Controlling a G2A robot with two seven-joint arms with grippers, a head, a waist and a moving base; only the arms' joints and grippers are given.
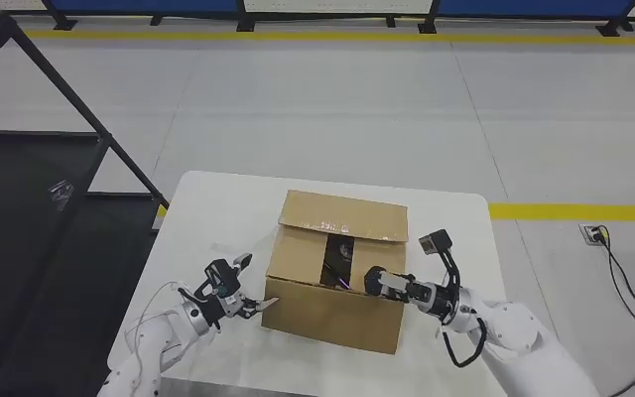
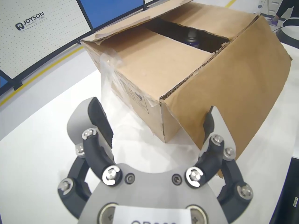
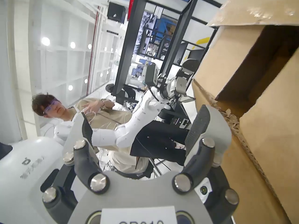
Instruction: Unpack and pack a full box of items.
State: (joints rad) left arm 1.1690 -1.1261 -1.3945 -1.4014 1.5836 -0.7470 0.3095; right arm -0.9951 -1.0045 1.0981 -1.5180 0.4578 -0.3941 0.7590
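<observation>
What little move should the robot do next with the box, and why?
Probably the open right gripper should go to the far flap, which lies over the side flaps, and push it back. The box is open only by a narrow gap, with a dark bottle inside. The left gripper is open too, holding nothing.

White, smooth-shelled arms (image 1: 506, 332) with a black cable (image 1: 448, 355) looped at one wrist. Each ends in a grey plate (image 2: 149, 194) with silver screws (image 2: 109, 174), black linkages (image 2: 98, 155), and pale-backed fingers (image 3: 218, 129) faced with ribbed black pads (image 3: 197, 129).
</observation>
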